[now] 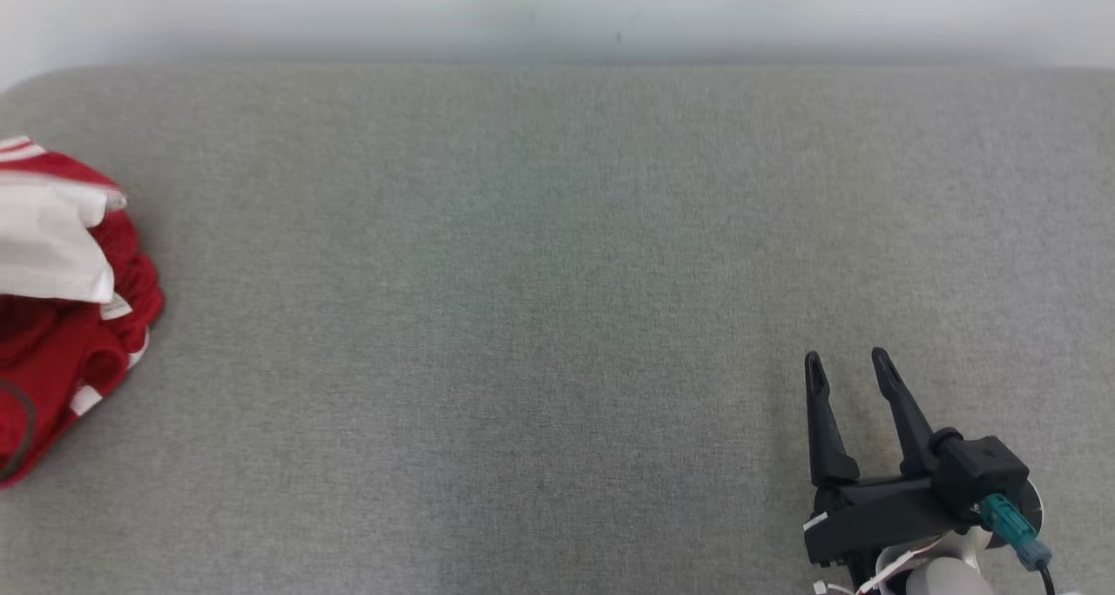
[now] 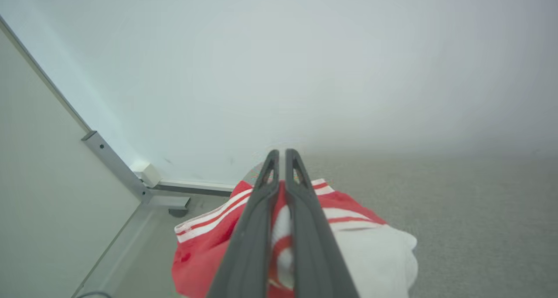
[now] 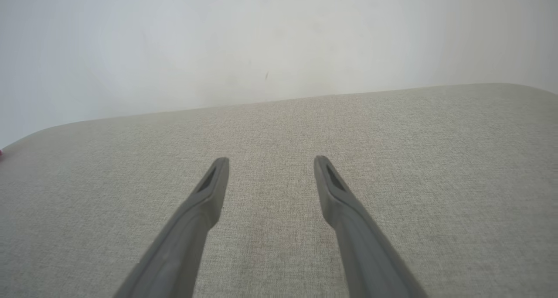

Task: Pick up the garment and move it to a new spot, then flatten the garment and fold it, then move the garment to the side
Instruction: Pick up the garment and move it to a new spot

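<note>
Garment: A red and white crumpled cloth garment (image 1: 61, 316) lies bunched at 9 o'clock of the head view. It sits at the left margin of the flat grey woven fabric surface (image 1: 557, 273) and is partly cut off by the picture's edge.
Left gripper: In the left wrist view, your left gripper (image 2: 282, 154) has its two dark fingers pressed together over the heap. Red and white cloth shows in the slit between them, so it appears to pinch a fold.
Right gripper: Your right gripper (image 1: 845, 360) sits at 5 o'clock of the head view, fingers spread wide and holding nothing, well apart from the garment.
Risk, thin pinch: You may hold only one loose layer, and a quick lift could pull it free.
Risk, edge: A silver metal frame rail (image 2: 117, 167) stands at 9 o'clock of the left wrist view, near the heap. Cloth that slips there could slide off the surface.
Risk, bunching: Lifted from one point, the garment would likely hang twisted and land crumpled, which makes flattening harder.
</note>
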Available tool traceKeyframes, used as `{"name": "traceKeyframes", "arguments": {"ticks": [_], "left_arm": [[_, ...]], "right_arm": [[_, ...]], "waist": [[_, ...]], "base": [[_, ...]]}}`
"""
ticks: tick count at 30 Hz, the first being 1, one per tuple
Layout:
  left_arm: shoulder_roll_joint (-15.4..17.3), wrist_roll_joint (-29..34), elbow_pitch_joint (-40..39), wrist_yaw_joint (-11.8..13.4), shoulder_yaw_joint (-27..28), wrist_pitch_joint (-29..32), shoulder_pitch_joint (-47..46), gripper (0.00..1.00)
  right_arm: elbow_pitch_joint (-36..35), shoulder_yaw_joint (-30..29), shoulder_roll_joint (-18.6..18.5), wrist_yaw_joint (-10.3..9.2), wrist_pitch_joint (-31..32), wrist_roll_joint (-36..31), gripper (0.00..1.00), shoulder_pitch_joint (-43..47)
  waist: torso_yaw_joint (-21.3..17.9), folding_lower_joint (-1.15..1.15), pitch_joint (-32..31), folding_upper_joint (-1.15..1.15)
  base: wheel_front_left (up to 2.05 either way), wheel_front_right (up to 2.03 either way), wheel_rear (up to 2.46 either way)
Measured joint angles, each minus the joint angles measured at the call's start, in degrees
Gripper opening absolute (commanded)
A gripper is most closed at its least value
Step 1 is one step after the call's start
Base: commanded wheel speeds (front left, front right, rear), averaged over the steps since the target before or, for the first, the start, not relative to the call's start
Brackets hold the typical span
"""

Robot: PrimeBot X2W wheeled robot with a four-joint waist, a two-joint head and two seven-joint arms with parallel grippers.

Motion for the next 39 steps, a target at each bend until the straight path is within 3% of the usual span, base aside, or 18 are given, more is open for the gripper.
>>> {"name": "traceKeyframes", "arguments": {"ticks": [11, 22, 32, 39], "left_arm": [[0.59, 0.92, -13.25, -0.71, -2.29, -4.19, -7.11, 0.0], [-1.09, 1.78, -30.02, -0.22, -6.16, 1.53, -9.33, 0.0], [-5.47, 1.55, -37.04, -0.16, -10.45, 7.6, -13.88, 0.0], [-12.27, 0.33, -38.5, -0.22, -14.45, 7.97, -15.6, 0.0]], "right_arm": [[0.48, 0.64, 0.01, 0.0, 0.0, 1.43, 1.0, 1.7], [1.05, 1.41, 0.0, 0.0, -0.01, 3.36, 1.0, 2.58], [1.45, 2.32, 0.01, 0.0, 0.0, 5.73, 1.0, 3.38], [1.54, 2.47, -0.01, 0.0, 0.0, 6.32, 1.0, 3.44]], "waist": [[-0.21, 0.0, -4.26, -0.01], [-6.25, 0.0, -5.8, -0.01], [-13.48, 0.0, -6.57, -0.01], [-17.85, 0.01, -5.98, -0.01]], "base": [[0.0, 0.0, 0.0], [0.0, 0.0, 0.0], [0.0, 0.0, 0.0], [0.0, 0.0, 0.0]]}}
